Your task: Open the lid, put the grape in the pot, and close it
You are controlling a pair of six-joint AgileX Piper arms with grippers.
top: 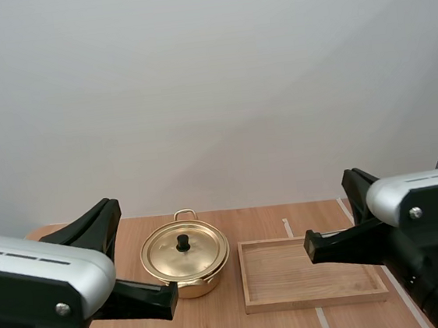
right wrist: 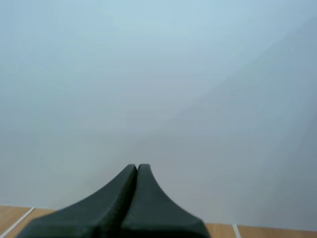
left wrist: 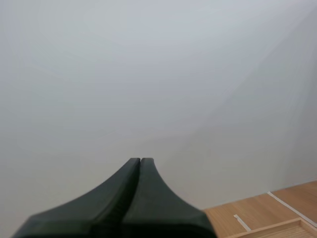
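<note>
A gold pot (top: 188,275) stands on the wooden table, left of centre in the high view. Its gold lid (top: 174,255) sits flat on it, with a black knob (top: 182,242) on top. Both arms are raised near the camera, my left arm (top: 36,285) beside the pot's left and my right arm (top: 419,205) over the table's right side. In the left wrist view my left gripper (left wrist: 140,159) is shut on nothing, its fingers lying together as one dark wedge aimed at the pale wall. My right gripper (right wrist: 137,166) is shut the same way.
A shallow wooden tray (top: 309,272) lies just right of the pot with nothing in it. White tape lines (top: 288,227) cross the table (top: 256,219). A plain pale wall rises behind the table's far edge.
</note>
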